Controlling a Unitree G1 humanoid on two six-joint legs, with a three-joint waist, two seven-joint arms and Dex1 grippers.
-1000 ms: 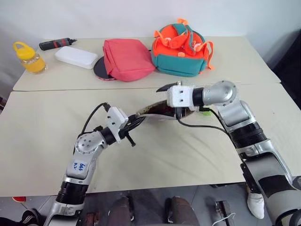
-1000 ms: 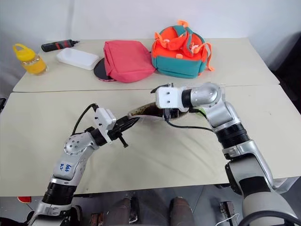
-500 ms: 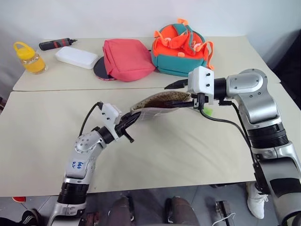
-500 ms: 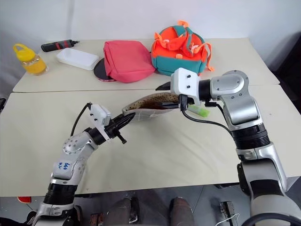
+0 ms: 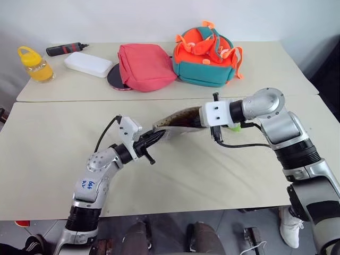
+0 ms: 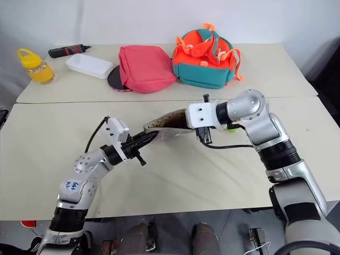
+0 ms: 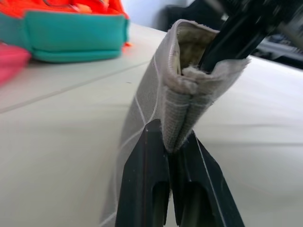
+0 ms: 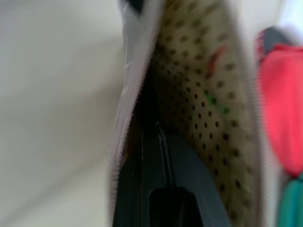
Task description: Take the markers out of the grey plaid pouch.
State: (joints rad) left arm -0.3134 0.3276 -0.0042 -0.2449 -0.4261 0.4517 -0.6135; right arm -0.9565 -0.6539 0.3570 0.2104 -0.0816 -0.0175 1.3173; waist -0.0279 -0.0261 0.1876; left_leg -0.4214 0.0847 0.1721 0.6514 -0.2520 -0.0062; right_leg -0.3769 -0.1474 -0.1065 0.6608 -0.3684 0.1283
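Grey plaid pouch (image 5: 178,119), mouth open, dotted lining, held aloft

Near table (image 5: 48,143) lies bare around the pouch (image 5: 178,119) but for a green marker; pink bag (image 5: 144,66) and backpack (image 5: 207,50) crowd the far table.

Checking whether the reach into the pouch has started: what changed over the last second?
The right tool swung back from the pouch's far end and went into the grey plaid pouch, closing there; what it holds is hidden. The left tool stays clamped on the pouch's corner. The green marker stays put.
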